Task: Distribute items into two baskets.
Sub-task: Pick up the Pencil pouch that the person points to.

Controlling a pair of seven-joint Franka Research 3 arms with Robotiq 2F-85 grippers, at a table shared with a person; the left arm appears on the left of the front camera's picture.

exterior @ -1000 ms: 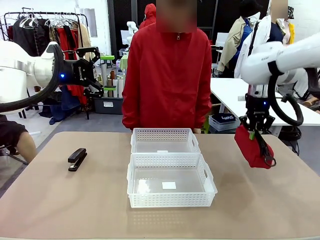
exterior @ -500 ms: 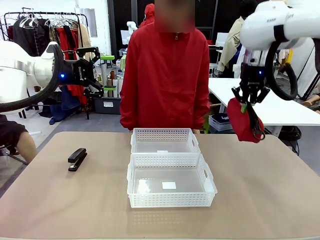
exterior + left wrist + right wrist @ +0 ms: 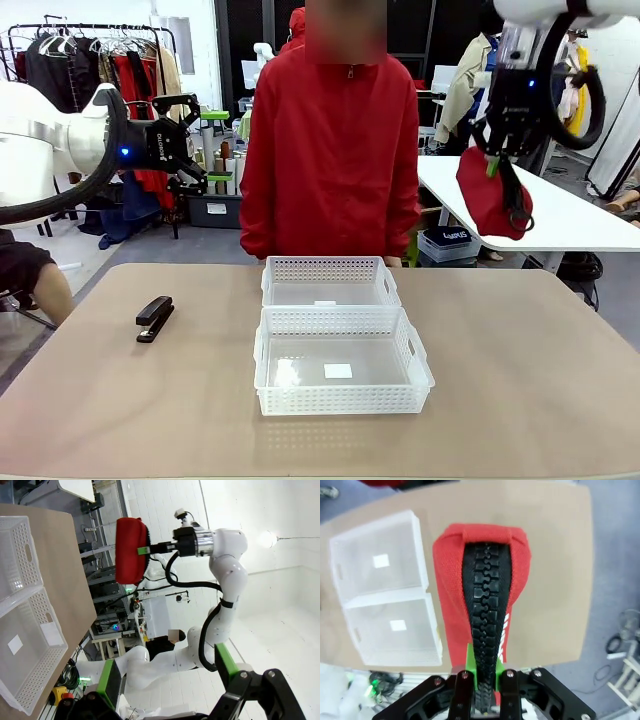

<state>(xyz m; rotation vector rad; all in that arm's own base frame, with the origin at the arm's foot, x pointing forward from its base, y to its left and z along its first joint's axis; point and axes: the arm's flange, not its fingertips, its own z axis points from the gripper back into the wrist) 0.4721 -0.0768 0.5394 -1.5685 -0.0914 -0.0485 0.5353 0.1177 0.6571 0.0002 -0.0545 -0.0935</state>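
Right wrist view shows the right gripper (image 3: 485,675) clamped shut on the zipper end of the red pouch (image 3: 451,595), hanging high beside the two white baskets (image 3: 370,597), which looks like the carry step, so next it likely swings over one and lowers, while front view adds the black stapler (image 3: 154,318) lying left of them and the left gripper (image 3: 196,143) spread wide, empty.

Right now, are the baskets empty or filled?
Empty: near basket and far basket show bare bottoms; pouch hangs from right claw, stapler lies on table.
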